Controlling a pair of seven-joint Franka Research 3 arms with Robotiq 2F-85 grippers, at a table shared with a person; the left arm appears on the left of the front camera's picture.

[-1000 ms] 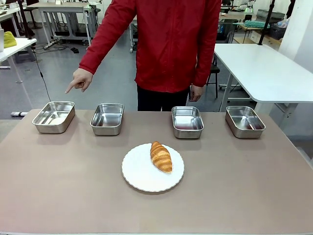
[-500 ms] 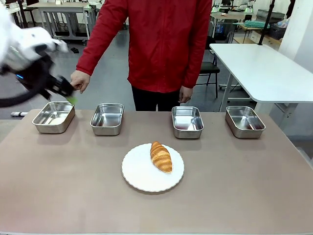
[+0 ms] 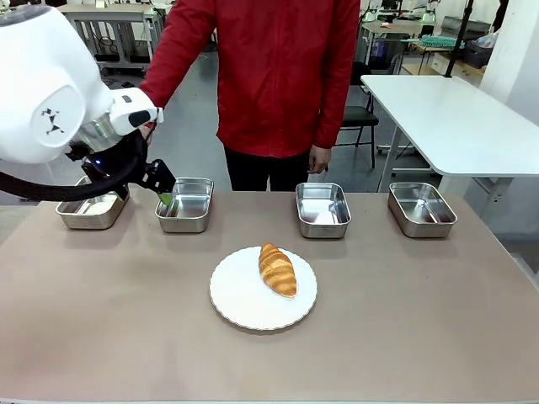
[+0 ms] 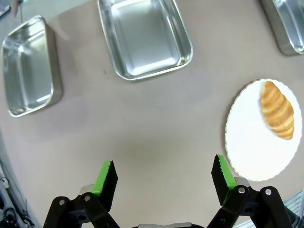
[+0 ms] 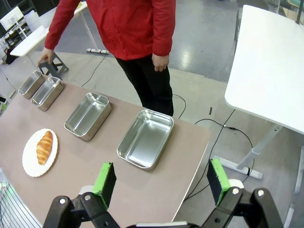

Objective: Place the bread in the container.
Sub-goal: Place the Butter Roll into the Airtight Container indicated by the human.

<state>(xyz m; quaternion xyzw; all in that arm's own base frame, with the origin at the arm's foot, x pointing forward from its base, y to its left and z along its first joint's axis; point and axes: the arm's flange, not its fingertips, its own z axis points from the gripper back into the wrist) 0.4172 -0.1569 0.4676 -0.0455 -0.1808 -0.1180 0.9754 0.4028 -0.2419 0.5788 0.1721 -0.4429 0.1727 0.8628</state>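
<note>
Left gripper [image 4: 164, 175] is spread wide and empty, and the right gripper [image 5: 160, 176] is the same. One croissant [image 3: 278, 269] lies on one white plate [image 3: 244, 307] mid-table, well apart from both grippers and off to the right of my left fingers in the wrist view. Four steel pans sit in a row behind: leftmost pan [image 3: 84, 212], second pan [image 3: 186, 204], third pan [image 3: 322, 209], fourth pan [image 3: 421, 209]. The front view puts my left fingertips at the second pan's left rim. One person in red is at the far edge.

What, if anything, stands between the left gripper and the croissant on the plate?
Likely nothing, so yes, it looks reachable. The left gripper hangs open above the table near a steel pan. The croissant lies uncovered on the white plate, with only bare table between them.
</note>
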